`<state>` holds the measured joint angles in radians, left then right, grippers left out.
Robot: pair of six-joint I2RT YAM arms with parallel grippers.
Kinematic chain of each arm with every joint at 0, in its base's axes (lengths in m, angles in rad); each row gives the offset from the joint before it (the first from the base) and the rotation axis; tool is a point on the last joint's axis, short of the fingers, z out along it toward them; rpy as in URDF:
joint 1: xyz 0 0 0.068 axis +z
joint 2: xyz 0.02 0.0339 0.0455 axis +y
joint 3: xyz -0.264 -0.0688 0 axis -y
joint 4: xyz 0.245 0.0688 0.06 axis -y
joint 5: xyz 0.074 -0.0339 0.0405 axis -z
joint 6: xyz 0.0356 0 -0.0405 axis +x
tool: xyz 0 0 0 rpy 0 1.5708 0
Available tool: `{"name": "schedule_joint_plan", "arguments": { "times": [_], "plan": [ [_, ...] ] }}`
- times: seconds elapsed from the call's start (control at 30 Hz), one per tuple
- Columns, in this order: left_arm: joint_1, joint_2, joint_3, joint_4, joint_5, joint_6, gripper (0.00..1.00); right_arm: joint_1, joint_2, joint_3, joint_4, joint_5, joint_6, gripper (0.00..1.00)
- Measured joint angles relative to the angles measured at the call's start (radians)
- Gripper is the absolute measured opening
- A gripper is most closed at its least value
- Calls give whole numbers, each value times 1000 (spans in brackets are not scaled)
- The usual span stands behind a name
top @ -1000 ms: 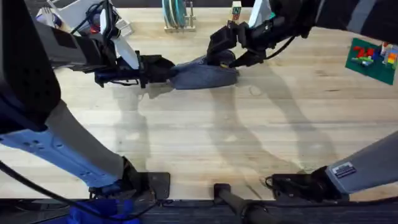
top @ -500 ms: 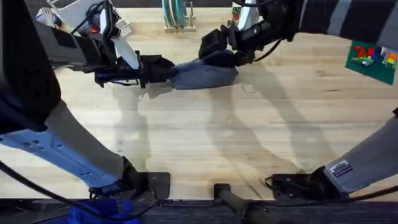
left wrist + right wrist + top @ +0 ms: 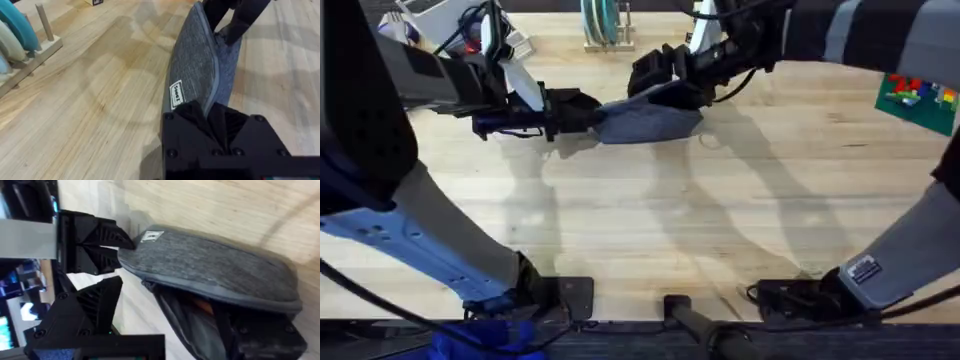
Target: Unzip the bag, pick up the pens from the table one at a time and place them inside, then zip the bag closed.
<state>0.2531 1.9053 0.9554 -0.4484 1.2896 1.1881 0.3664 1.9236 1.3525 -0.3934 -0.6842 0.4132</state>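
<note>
The blue-grey bag point(image 3: 650, 120) lies at the back middle of the table point(image 3: 650, 230), its zip side part open. My left gripper point(image 3: 582, 111) is shut on the bag's left end, by the white label point(image 3: 177, 94). My right gripper point(image 3: 655, 78) has one finger inside the bag's open mouth. In the right wrist view its fingers point(image 3: 100, 305) stand apart, open, with one side of the bag's open mouth between them. An orange pen point(image 3: 202, 307) shows inside the bag point(image 3: 210, 265); the rest of the inside is dark. Across the bag, the left gripper point(image 3: 125, 250) pinches the labelled end.
A rack of discs point(image 3: 603, 25) and a small block point(image 3: 700, 14) stand behind the bag. A green plate with coloured bricks point(image 3: 918, 95) sits at the right edge. Clutter lies at the back left point(image 3: 500, 40). The front half of the table is bare wood.
My right gripper has slid left along the bag's top edge, towards the left gripper. The left gripper and the bag's left end have stayed put.
</note>
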Motion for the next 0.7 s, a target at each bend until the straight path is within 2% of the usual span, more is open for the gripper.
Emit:
{"name": "schedule_joint_plan", "arguments": {
  "times": [0.7],
  "plan": [
    [0, 0, 0, 0, 0, 0, 41, -4, 1, 0, 79, -231, 52, 996]
  ]
}}
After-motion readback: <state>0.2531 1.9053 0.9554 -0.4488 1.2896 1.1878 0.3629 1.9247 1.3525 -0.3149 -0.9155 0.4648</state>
